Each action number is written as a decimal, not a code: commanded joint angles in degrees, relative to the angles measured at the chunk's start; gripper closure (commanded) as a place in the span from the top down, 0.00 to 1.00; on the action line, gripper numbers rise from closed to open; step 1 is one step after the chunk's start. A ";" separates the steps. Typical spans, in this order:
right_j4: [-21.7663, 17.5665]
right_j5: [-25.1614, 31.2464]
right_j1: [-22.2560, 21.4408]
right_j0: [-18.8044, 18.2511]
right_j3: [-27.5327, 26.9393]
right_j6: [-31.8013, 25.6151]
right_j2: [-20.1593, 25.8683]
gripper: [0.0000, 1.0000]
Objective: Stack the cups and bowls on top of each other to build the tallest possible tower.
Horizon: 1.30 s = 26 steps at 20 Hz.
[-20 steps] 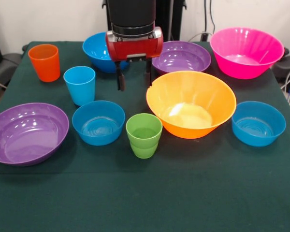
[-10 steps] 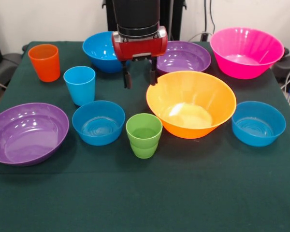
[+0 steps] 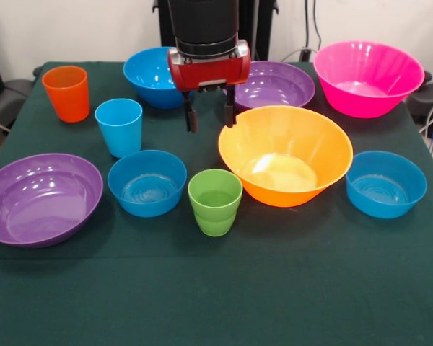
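The gripper point(image 3: 210, 115) hangs over the table's point(image 3: 216, 303) far middle, fingers spread and empty, close by the far-left rim of the orange bowl point(image 3: 285, 155). Over the last second it has slid sideways towards that bowl and risen a little, then all but stopped; I read that as lining up on the rim. Nothing is stacked yet. The orange cup point(image 3: 66, 92) sits at the far left corner, the blue cup point(image 3: 119, 126) beside it, the green cup point(image 3: 215, 202) mid-table. One purple bowl point(image 3: 40, 198) lies at the left edge, another point(image 3: 273, 83) behind the gripper, the pink bowl point(image 3: 366, 76) at the far right corner, and three blue bowls point(image 3: 146, 182) are scattered.
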 commanded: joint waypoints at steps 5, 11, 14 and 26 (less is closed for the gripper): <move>-7.57 3.40 0.20 1.19 -2.90 -8.92 3.84 1.00; -9.32 5.72 0.68 1.11 -4.32 -11.04 5.19 1.00; -10.48 6.28 1.33 0.93 -4.90 -12.00 5.54 1.00; -12.58 7.25 2.69 -0.48 -4.77 -10.98 6.37 1.00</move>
